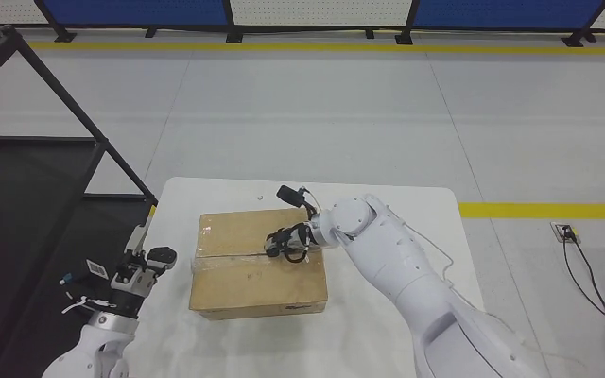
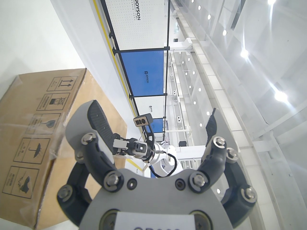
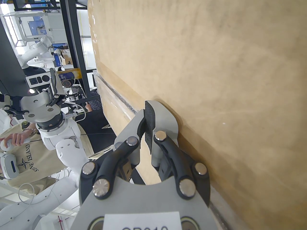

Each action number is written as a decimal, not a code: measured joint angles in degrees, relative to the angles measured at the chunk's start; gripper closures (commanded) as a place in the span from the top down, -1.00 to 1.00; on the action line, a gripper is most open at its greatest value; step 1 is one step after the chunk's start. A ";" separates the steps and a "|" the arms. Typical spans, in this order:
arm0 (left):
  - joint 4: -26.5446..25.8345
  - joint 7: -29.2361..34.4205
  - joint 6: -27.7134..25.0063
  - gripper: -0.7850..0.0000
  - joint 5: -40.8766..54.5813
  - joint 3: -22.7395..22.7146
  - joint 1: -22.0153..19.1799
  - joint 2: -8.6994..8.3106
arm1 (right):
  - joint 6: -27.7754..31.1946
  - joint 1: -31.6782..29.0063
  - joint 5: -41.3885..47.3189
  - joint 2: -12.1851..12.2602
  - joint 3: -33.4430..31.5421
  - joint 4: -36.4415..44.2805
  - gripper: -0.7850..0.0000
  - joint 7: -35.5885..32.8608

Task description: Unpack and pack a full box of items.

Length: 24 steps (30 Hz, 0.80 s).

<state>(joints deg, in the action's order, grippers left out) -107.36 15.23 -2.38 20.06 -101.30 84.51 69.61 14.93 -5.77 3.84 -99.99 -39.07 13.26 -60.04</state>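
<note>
A closed cardboard box (image 1: pixel 236 274) sits on the white table (image 1: pixel 397 203), with a clear-taped seam (image 1: pixel 227 253) running across its top. My right gripper (image 1: pixel 286 245) rests on the box top at the seam, fingers shut together; in the right wrist view the gripper (image 3: pixel 148 123) touches the taped seam (image 3: pixel 112 92) with nothing seen between the pads. My left gripper (image 1: pixel 156 257) hangs open beside the table's left edge, apart from the box. In the left wrist view the left gripper (image 2: pixel 156 123) holds nothing, with the box (image 2: pixel 36 125) to one side.
A black metal frame (image 1: pixel 85 161) stands off the table's left side, close to the left arm. Bare tabletop lies behind the box and in front of it. The box side facing the left gripper carries printed handling symbols (image 2: pixel 43 123).
</note>
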 measured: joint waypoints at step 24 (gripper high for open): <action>-0.30 -0.19 0.45 1.00 -1.76 1.43 -0.28 0.04 | 2.05 -7.75 -3.46 8.22 -6.79 17.32 -1.00 1.12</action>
<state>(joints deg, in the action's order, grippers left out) -107.66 15.04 -1.93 18.30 -99.87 84.23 69.65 16.98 -13.52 0.38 -91.77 -45.86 30.59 -58.93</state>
